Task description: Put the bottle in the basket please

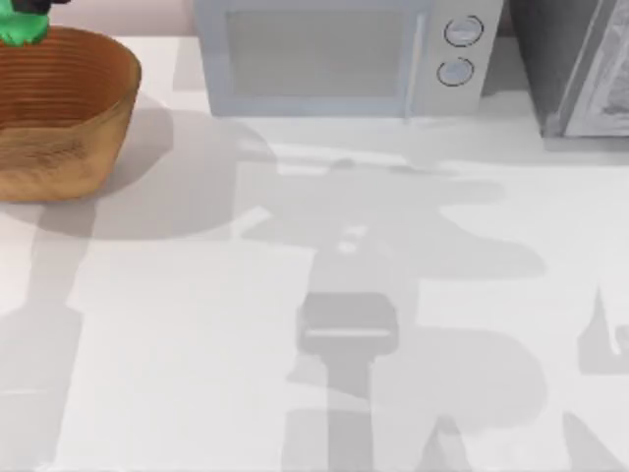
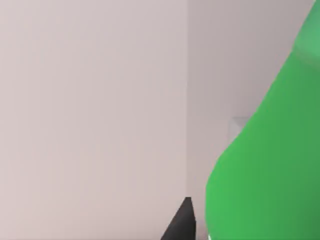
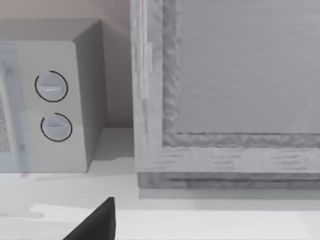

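Bottle: the bright green bottle (image 1: 22, 28) sits at the far left corner of the top view, over the far rim of the basket; just a small green part of it is in frame, under something dark at the picture's edge. In the left wrist view the bottle (image 2: 265, 170) is a broad green shape very close to the camera, in front of a plain pale wall.
Basket: the light brown woven basket (image 1: 93, 108) stands on the table at the far left, its ribbed inside open to the top; it is partly cut off by the left edge.
Left gripper: one dark fingertip (image 2: 181, 225) shows just beside the bottle in the left wrist view; the pincer is clamped on the bottle.
Right gripper: one dark fingertip (image 3: 97, 222) shows over the white table in the right wrist view; apart or together, I cannot tell.
Microwave: a pale grey microwave (image 1: 334, 59) with two round knobs stands at the far middle of the table.
Cabinet: a grey boxy cabinet (image 1: 580, 69) stands at the far right, beside the microwave.
Table: the white table (image 1: 197, 324) carries broad grey shadows.
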Robot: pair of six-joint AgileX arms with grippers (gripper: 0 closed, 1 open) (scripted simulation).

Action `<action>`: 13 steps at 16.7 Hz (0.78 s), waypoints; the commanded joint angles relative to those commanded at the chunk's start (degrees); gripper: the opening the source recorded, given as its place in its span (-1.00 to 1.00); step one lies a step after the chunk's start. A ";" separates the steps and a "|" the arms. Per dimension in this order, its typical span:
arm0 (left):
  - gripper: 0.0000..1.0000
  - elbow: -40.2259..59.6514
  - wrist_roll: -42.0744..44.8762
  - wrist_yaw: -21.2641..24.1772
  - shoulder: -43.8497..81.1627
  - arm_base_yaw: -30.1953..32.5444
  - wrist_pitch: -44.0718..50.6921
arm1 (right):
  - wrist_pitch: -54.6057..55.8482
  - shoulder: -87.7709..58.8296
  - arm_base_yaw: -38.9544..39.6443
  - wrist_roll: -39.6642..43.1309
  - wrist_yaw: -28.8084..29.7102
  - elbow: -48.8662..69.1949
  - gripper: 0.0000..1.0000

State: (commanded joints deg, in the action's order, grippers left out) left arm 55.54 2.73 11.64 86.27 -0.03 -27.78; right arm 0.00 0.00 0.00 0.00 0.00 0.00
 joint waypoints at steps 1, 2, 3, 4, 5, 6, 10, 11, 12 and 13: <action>-1.00 0.91 -0.29 -1.73 -1.23 -1.44 2.99 | 0.00 0.00 0.00 0.00 0.00 0.00 1.00; -1.00 1.63 -0.56 -3.20 -2.21 -2.70 5.40 | 0.00 0.00 0.00 0.00 0.00 0.00 1.00; -1.00 2.17 -0.79 -4.37 -2.95 -3.73 7.23 | 0.00 0.00 0.00 0.00 0.00 0.00 1.00; -1.00 2.52 -0.96 -5.20 -3.44 -4.47 8.45 | 0.00 0.00 0.00 0.00 0.00 0.00 1.00; -1.00 2.69 -1.05 -5.64 -3.69 -4.87 9.09 | 0.00 0.00 0.00 0.00 0.00 0.00 1.00; -1.00 2.71 -1.06 -5.69 -3.72 -4.91 9.15 | 0.00 0.00 0.00 0.00 0.00 0.00 1.00; -1.00 2.73 -0.91 -5.65 -3.37 -4.67 8.84 | 0.00 0.00 0.00 0.00 0.00 0.00 1.00; -1.00 3.26 -0.92 -5.71 -2.81 -4.64 8.12 | 0.00 0.00 0.00 0.00 0.00 0.00 1.00; -1.00 3.75 -0.95 -5.77 -1.63 -4.56 6.86 | 0.00 0.00 0.00 0.00 0.00 0.00 1.00; -1.00 4.13 -0.99 -5.82 0.16 -4.51 5.47 | 0.00 0.00 0.00 0.00 0.00 0.00 1.00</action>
State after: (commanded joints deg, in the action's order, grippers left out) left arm 59.67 1.74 5.82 86.43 -4.54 -22.31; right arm 0.00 0.00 0.00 0.00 0.00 0.00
